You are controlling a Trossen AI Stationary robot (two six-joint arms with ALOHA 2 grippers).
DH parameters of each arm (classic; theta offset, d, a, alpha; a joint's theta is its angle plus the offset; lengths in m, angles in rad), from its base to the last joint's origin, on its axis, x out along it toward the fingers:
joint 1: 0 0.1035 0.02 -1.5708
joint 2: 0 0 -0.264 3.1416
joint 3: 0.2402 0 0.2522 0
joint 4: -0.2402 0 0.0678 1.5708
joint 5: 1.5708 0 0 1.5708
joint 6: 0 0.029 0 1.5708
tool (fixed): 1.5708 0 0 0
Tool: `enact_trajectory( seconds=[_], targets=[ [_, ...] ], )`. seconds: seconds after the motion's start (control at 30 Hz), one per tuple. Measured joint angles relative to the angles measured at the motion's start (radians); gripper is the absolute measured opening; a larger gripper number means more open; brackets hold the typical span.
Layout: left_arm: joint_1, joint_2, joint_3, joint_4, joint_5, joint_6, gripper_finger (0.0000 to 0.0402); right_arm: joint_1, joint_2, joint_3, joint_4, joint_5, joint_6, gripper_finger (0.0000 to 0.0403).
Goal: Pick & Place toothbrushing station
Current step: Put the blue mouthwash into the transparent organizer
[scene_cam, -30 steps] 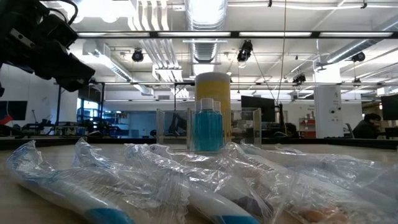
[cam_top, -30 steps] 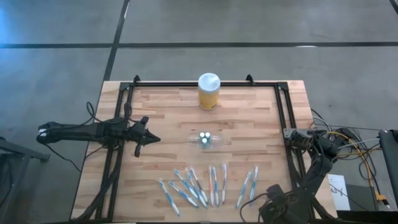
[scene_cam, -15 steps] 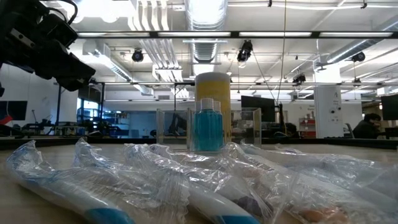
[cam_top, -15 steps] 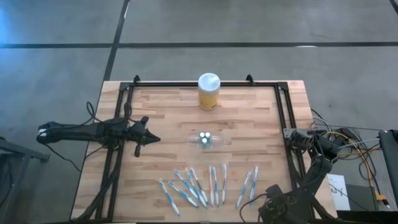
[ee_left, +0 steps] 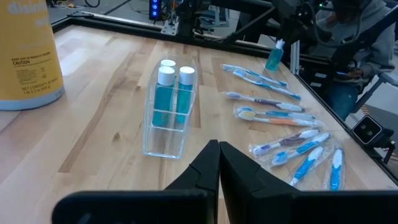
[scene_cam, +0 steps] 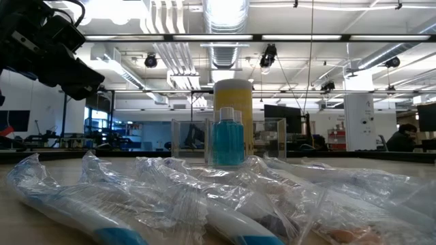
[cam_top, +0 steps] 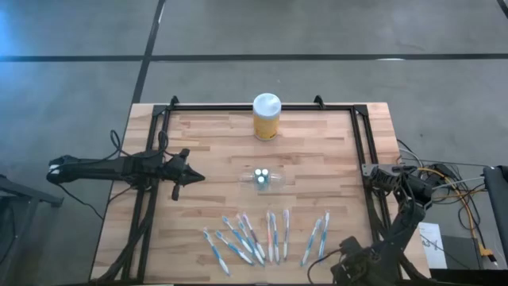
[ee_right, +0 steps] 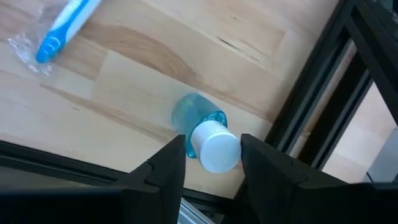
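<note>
- Holder (cam_top: 262,179), clear, stands mid-bench with three white-capped tubes (ee_left: 169,75) upright inside; wrapped toothbrushes (cam_top: 271,236) fan out along the near edge, likely awaiting loading
- Right gripper (ee_right: 211,163) sits at the bench's right edge, fingers spread either side of a fourth tube (ee_right: 208,140), not yet pinching it
- Left gripper (ee_left: 219,163), pressed together, waits near the left edge, aimed at the holder
- Only the right wrist view shows that tube's cap between the fingers; the high view hides it
</note>
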Motion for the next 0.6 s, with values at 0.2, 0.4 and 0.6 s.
enact_trajectory(
  seconds=[0.2, 0.4, 0.6],
  targets=[
    [0.0, 0.0, 0.0, -0.001, 0.0, -0.005, 0.0014, -0.001, 0.0, -0.025, 0.011, 0.003, -0.003, 0.013],
    [0.0, 0.0, 0.0, 0.0, 0.0, -0.005, 0.0014, -0.001, -0.002, -0.047, 0.052, -0.002, -0.008, 0.011],
    [0.0, 0.0, 0.0, 0.001, 0.0, -0.006, 0.0014, 0.002, -0.001, -0.046, 0.056, -0.012, -0.026, 0.0097]
  ],
)
